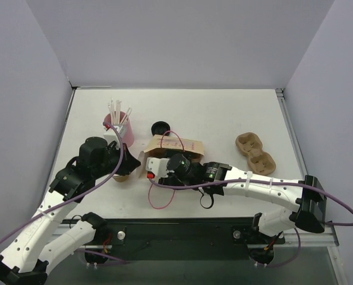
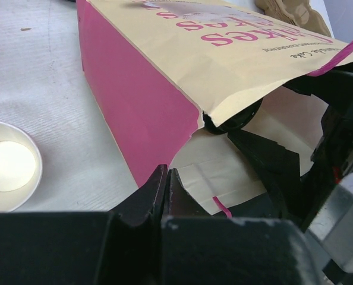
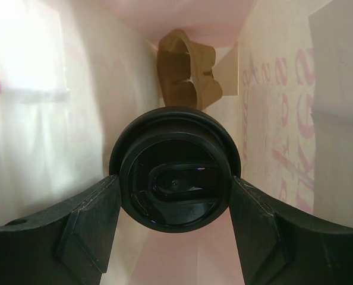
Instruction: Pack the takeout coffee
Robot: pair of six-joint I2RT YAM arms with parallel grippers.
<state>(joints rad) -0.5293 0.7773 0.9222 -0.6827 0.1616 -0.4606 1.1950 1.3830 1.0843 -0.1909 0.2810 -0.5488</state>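
Observation:
A kraft paper bag (image 1: pixel 175 144) with pink sides and pink lettering stands upright mid-table; it also shows in the left wrist view (image 2: pixel 164 89). My right gripper (image 3: pixel 175 185) reaches inside the bag, shut on the takeout coffee (image 3: pixel 175 172), whose black lid sits between the fingers (image 3: pixel 93 219). In the top view the right gripper (image 1: pixel 172 161) is at the bag's mouth and the cup is hidden. My left gripper (image 2: pixel 166 178) is shut on the bag's edge at its mouth; in the top view it (image 1: pixel 136 162) is at the bag's left.
A brown pulp cup carrier (image 3: pixel 187 68) sits deep inside the bag. A lidless paper cup (image 2: pixel 7 166) stands under my left arm. A pink cup of white straws (image 1: pixel 120 126), a loose black lid (image 1: pixel 160 127) and another pulp carrier (image 1: pixel 255 153) are on the table.

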